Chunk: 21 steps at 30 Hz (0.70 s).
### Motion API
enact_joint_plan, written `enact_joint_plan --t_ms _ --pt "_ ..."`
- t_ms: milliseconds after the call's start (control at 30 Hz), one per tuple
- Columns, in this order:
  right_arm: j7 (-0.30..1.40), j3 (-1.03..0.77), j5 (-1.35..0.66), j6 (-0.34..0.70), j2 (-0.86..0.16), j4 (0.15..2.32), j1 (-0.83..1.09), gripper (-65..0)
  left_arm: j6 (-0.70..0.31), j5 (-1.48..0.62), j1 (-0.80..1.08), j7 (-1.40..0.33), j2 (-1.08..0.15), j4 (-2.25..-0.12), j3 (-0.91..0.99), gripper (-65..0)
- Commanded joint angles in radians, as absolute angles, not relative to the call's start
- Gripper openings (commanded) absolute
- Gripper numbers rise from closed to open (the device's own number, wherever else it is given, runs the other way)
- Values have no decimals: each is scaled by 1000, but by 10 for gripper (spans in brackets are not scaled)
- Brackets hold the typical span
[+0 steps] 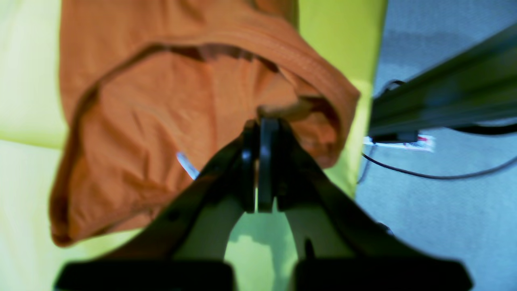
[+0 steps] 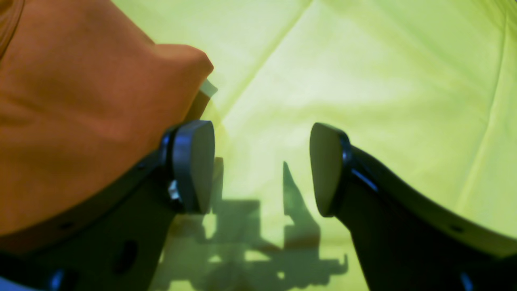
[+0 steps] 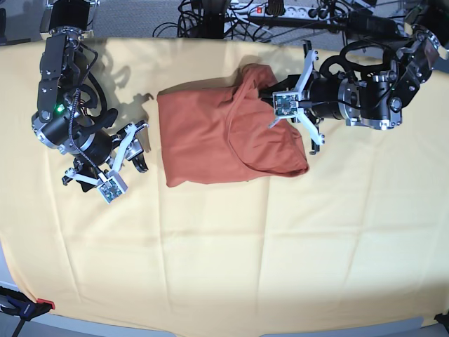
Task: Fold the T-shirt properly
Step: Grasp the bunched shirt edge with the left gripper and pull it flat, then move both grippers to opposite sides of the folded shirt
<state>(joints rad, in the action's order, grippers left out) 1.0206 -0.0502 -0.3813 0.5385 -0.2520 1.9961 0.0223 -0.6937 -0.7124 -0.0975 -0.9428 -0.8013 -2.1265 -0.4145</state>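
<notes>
Item 1, left of the base view: right gripper (image 3: 137, 145), fingers spread wide and empty. It hovers over the pale yellow cloth (image 3: 224, 260), just beside the shirt's left edge. In its wrist view the orange fabric fills the upper left, below and beside one pad (image 2: 193, 165); nothing lies between the pads.

Item 2, centre, slightly above middle: the T-shirt (image 3: 210, 140), rust-orange, partly folded into a rough rectangle. Its right portion is raised and doubled over, forming a curved flap.

Item 3, right of centre in the base view: left gripper (image 3: 270, 95), pads pressed together, pinching a raised fold of the T-shirt near its upper right edge. The left wrist view shows the fabric bunched at the fingertips and a small white tag (image 1: 186, 164) on the cloth.

Step in hand, by judgement: adjusting the upper edge of the folded right side.

Next move calls for: releasing the held edge, then laying the fold flat; the open gripper may steady the left edge.
</notes>
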Motion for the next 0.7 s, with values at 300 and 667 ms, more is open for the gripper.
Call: enact_joint_plan --t_ms 300,667 --pt "998 -55 -389 535 -261 2013 6 -260 -698 -746 -111 -943 -889 -2140 -404 -647" --pt "997 -55 -665 698 -261 2013 5 -273 -662 -810 -111 -927 -878 -2140 -377 -328"
